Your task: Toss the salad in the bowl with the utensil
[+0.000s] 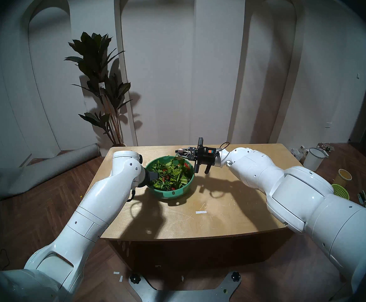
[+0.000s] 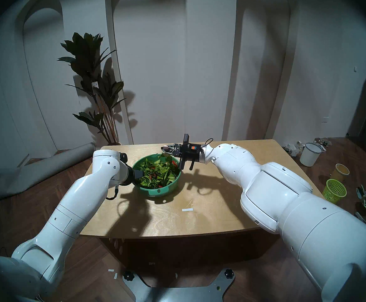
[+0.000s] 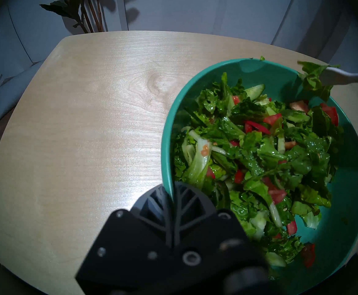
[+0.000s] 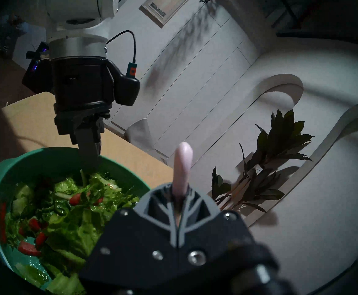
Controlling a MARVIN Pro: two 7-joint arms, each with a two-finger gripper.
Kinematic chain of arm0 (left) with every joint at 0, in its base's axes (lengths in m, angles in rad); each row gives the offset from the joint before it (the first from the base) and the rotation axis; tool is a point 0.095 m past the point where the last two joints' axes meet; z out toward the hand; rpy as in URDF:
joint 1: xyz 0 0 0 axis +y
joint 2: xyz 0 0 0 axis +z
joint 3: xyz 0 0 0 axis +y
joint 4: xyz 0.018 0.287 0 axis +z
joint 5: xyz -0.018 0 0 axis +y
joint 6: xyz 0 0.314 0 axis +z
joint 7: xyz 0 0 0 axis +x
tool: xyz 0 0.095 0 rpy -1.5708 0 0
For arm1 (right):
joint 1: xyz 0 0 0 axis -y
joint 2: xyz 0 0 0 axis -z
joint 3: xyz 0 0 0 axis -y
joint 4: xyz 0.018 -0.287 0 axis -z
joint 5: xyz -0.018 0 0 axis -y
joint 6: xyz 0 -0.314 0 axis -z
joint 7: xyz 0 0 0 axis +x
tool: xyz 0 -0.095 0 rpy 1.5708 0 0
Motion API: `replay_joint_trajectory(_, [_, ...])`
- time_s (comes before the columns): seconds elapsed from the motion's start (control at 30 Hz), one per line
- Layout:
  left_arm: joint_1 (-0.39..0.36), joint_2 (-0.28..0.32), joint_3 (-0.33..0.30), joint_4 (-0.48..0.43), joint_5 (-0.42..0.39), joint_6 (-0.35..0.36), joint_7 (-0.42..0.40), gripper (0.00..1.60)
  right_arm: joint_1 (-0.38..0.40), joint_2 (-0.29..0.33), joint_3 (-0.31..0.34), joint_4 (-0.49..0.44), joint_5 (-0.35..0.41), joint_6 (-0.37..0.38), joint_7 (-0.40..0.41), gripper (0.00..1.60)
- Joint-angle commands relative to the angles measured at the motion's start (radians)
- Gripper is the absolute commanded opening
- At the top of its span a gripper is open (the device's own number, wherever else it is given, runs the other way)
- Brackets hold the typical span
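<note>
Bowl (image 1: 173, 192): teal, on the tabletop (image 1: 221, 207), filled with salad (image 1: 170, 174).
Left pincer (image 3: 172, 199): clamped on the bowl's left rim.
Right pincer (image 4: 179, 203): gripping the pink spoon (image 4: 182, 160) above the far rim, lettuce clinging.

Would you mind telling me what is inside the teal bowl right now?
The bowl holds salad: lettuce, cucumber and red pieces. One finger of the left hand reaches inside the rim. The salad covers most of the bottom, so anything beneath it cannot be seen.

2 head views look down at table (image 1: 221, 207); 2 wrist views close, sharing bowl (image 3: 344, 235).
</note>
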Motion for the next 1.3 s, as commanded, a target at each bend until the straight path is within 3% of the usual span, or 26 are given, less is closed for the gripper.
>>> replay_joint_trajectory(0.0, [-0.014, -0.004, 0.001, -0.011, 0.001, -0.001, 0.025, 0.00, 0.021, -0.011, 0.016, 0.007, 0.022, 0.004, 0.024, 0.00])
replay_joint_trajectory(0.23, [-0.013, -0.004, 0.001, -0.011, 0.003, -0.001, 0.023, 0.00, -0.006, -0.030, 0.028, 0.043, 0.037, 0.043, 0.008, 0.00])
replay_joint_trajectory(0.4, [-0.013, -0.004, 0.001, -0.010, 0.004, -0.001, 0.021, 0.00, -0.016, -0.046, 0.052, 0.079, 0.061, 0.111, 0.007, 0.00])
replay_joint_trajectory(0.73, [-0.012, -0.005, 0.000, -0.010, 0.006, -0.001, 0.020, 0.00, -0.014, -0.089, 0.121, 0.115, 0.126, 0.287, 0.037, 0.00])
replay_joint_trajectory(1.13, [-0.012, -0.006, 0.000, -0.010, 0.008, -0.001, 0.021, 0.00, -0.020, -0.172, 0.250, 0.126, 0.250, 0.553, 0.082, 0.00])
replay_joint_trajectory(1.2, [-0.012, -0.006, 0.000, -0.010, 0.008, -0.001, 0.020, 0.00, -0.022, -0.178, 0.261, 0.127, 0.261, 0.554, 0.082, 0.00])
replay_joint_trajectory(1.27, [-0.012, -0.006, 0.000, -0.011, 0.009, -0.001, 0.023, 0.00, -0.017, -0.192, 0.299, 0.127, 0.299, 0.625, 0.096, 0.00])
